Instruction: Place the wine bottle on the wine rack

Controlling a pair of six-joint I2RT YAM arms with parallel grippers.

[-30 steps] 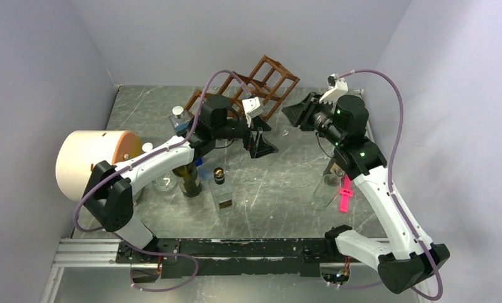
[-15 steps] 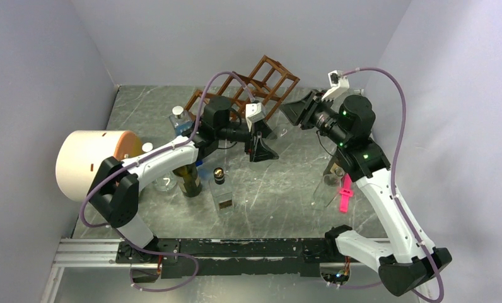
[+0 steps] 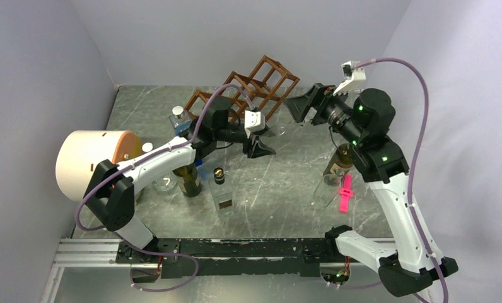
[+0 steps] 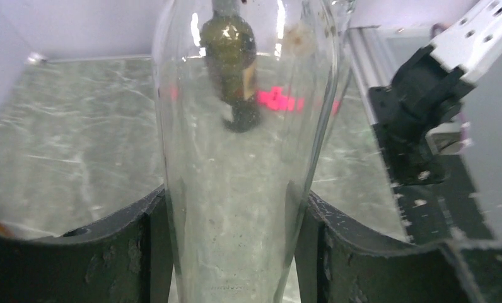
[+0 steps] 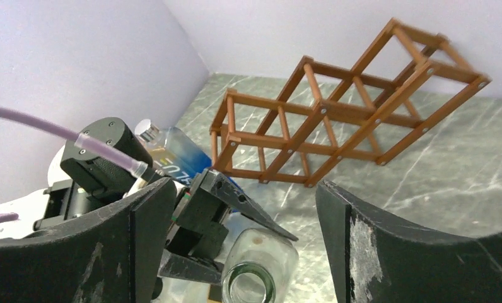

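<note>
Showing the wine bottle (image 4: 239,189), clear glass, clenched between the fingers (image 4: 110,252) of the left gripper (image 4: 233,246), approx. mid-table and just in front of the wine rack (image 5: 322,108). The right gripper (image 5: 243,189) stands w/ jaws spread apart, touching nothing; the bottle's open mouth (image 5: 251,278) lies low in the gap, clear of both pads. The long axis thus runs from the L fingers toward the R gripper, mouth end facing R. The rack sits tilted on the table (image 3: 286,183), R end raised, beyond both grippers, away from the arm bases. The L arm alone holds the load, so it prob. makes the placement. Key relation: the bottle's axis lies roughly along the rack's length, not into a cell, so a turn to line it up w/ one diamond opening seems needed before insertion.
</note>
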